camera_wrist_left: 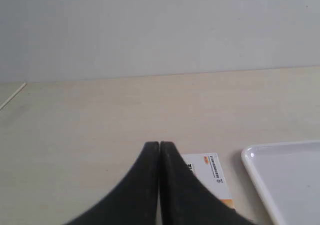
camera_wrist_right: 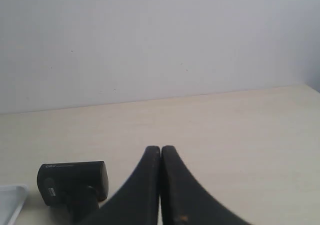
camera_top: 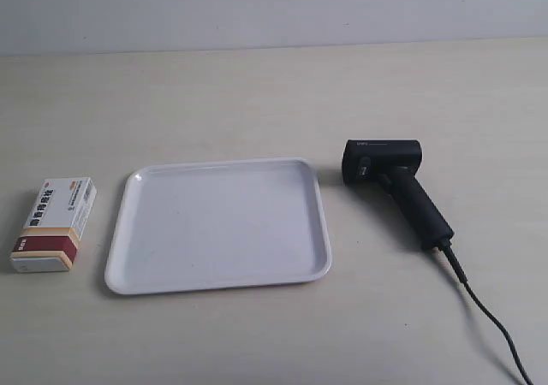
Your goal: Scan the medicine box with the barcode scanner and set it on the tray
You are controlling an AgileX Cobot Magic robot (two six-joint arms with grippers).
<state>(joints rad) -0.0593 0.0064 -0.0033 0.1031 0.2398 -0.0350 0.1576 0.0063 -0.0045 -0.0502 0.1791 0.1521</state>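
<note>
While both tools [camera_wrist_left: 159,147] [camera_wrist_right: 160,150] sit pinched empty, medicine box [camera_top: 53,225] lettering too small to read, scanner [camera_top: 396,182] marking illegible

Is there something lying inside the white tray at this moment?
No. The tray holds nothing; its whole floor shows bare. The medicine box and barcode scanner lie on the table beside it.

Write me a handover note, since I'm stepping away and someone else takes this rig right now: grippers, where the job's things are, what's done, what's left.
Left gripper: fingers shut together, empty, above the table with the medicine box just past them.
Right gripper: fingers shut, empty, with the barcode scanner ahead of it.
The tray lies between box and scanner, nothing on it. The box lies flat beside one end of the tray; the scanner lies on its side beside the other end, cable trailing off.
Done: nothing.
Left: pick up scanner and box, scan, set the box on the tray.
</note>
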